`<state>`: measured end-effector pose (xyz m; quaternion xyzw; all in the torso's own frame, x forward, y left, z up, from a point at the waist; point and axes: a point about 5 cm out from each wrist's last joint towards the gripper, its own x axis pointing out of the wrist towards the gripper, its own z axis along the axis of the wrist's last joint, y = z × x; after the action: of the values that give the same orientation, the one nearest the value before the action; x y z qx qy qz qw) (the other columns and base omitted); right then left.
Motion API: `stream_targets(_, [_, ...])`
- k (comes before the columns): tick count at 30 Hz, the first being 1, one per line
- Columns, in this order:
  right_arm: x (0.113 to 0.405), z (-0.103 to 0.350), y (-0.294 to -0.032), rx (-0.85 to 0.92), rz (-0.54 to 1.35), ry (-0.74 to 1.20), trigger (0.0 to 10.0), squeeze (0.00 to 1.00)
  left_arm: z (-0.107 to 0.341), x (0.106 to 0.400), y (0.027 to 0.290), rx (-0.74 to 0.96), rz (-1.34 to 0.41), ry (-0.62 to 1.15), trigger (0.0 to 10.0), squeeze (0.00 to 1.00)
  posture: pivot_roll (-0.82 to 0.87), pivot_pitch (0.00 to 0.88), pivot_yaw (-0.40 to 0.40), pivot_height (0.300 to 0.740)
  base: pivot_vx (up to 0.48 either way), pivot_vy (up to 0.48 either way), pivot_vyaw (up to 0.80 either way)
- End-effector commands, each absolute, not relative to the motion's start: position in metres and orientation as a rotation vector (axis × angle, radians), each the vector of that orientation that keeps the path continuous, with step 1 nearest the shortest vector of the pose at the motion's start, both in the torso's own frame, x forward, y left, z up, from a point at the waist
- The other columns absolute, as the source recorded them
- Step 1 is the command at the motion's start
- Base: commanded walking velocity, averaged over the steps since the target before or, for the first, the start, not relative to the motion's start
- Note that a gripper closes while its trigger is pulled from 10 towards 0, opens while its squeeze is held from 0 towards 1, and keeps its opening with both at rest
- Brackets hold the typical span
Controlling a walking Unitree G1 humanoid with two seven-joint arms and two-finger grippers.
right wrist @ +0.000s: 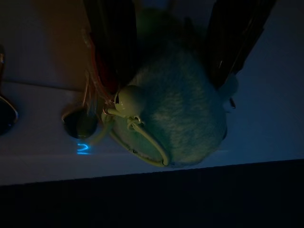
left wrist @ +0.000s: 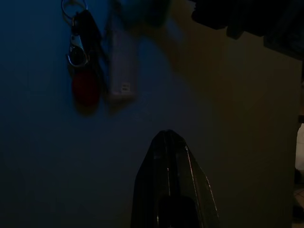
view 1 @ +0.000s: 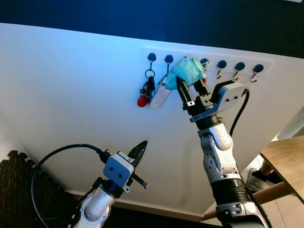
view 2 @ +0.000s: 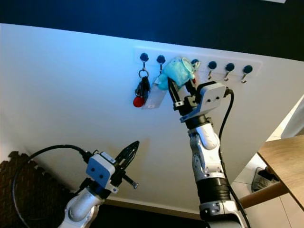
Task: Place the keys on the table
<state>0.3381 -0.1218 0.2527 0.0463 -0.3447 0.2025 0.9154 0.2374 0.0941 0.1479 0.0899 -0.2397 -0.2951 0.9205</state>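
Observation:
A row of wall hooks holds three key sets. On the leftmost hook hangs a dark key bunch with a red fob, beside it a white tag, then a teal plush keychain. My right gripper is raised to the plush, closed on it, with one fingertip on either side of its lower part; in the right wrist view the plush fills the gap between the fingers. My left gripper is held low in front of the wall, shut and empty, pointing up toward the key bunch.
The wall is plain white with a dark band above the hooks. A wooden table juts in at the lower right, with a shoe-like item on the floor under it. A dark foam mat lies at the lower left.

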Motion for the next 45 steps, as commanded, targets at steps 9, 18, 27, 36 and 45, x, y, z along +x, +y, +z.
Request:
stream_targets(9, [0.327,0.222,-0.117,0.074,0.46,-0.613,10.0,0.0,0.143,0.234,0.092,0.199,-0.627,-0.473,10.0,0.0,0.14,0.081,-0.085,0.74,0.0,0.0,0.0])
stream_targets(18, [0.322,0.219,-0.113,0.068,0.494,-0.608,10.0,0.0,0.143,0.235,0.092,0.198,-0.63,-0.472,10.0,0.0,0.13,0.088,-0.085,0.74,0.0,0.0,0.0])
stream_targets(27, [0.314,0.214,-0.112,0.053,0.549,-0.588,10.0,0.0,0.144,0.235,0.092,0.196,-0.618,-0.472,10.0,0.0,0.13,0.091,-0.089,0.74,0.0,0.0,0.0])
stream_targets(36, [0.301,0.17,-0.131,-0.005,0.503,-0.42,10.0,0.0,0.139,0.242,0.101,0.187,-0.549,-0.437,10.0,0.0,0.12,0.093,-0.087,0.74,0.0,0.0,0.0])
stream_targets(45, [0.297,0.099,-0.146,-0.056,0.452,-0.128,10.0,0.0,0.1,0.256,0.127,0.297,-0.376,-0.204,10.0,0.0,0.11,0.085,-0.088,0.74,0.0,0.0,0.0])
